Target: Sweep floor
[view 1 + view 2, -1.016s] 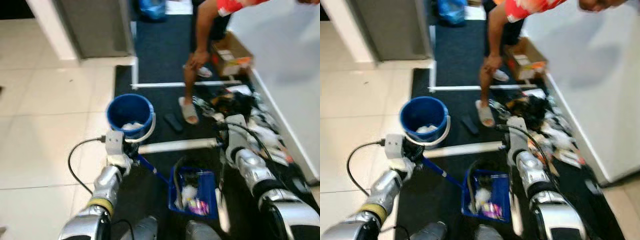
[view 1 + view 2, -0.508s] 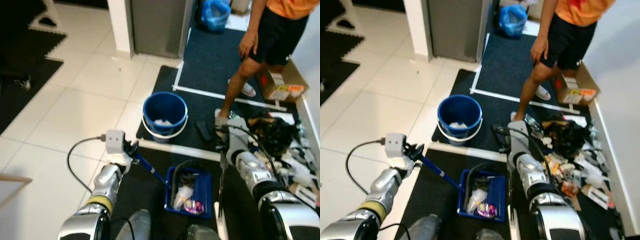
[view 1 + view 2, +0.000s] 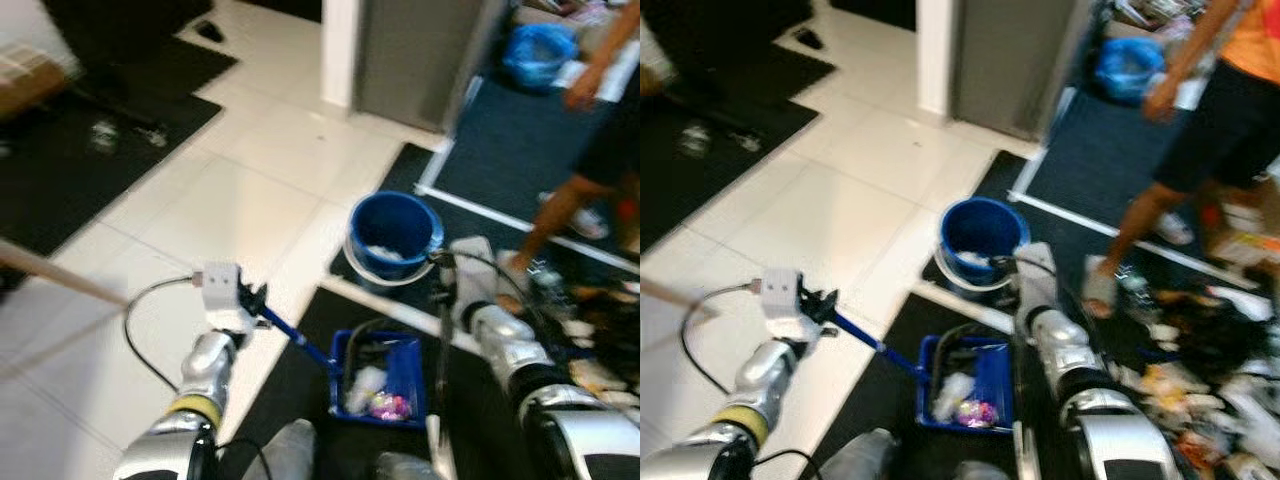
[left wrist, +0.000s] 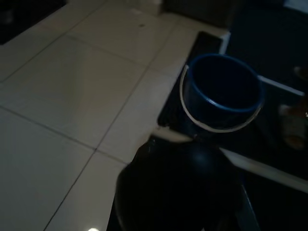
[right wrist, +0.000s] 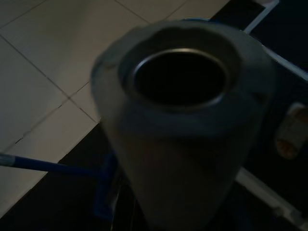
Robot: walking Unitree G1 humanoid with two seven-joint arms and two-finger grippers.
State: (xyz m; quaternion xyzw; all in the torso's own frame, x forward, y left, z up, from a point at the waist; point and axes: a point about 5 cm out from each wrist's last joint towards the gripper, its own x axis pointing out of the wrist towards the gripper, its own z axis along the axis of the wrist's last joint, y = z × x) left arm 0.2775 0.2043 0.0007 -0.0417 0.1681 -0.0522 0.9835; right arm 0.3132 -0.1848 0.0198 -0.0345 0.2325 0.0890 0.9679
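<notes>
White tiled floor (image 3: pixel 200 210), blue bucket (image 3: pixel 392 232), blue dustpan (image 3: pixel 385 375); no legible writing.

I see one blue bucket (image 3: pixel 392 233) with one white handle loop. I see one blue dustpan (image 3: pixel 383 378) with one long blue handle (image 3: pixel 296 340), and there are bits of trash inside it, too blurry for me to count. There is one blue bag (image 3: pixel 540 55) far back. One person (image 3: pixel 1218 120) stands near, and I can count two sandals (image 3: pixel 1100 283) on their feet. Several dark mats (image 3: pixel 110 150) lie on the white floor (image 3: pixel 230 210).
</notes>
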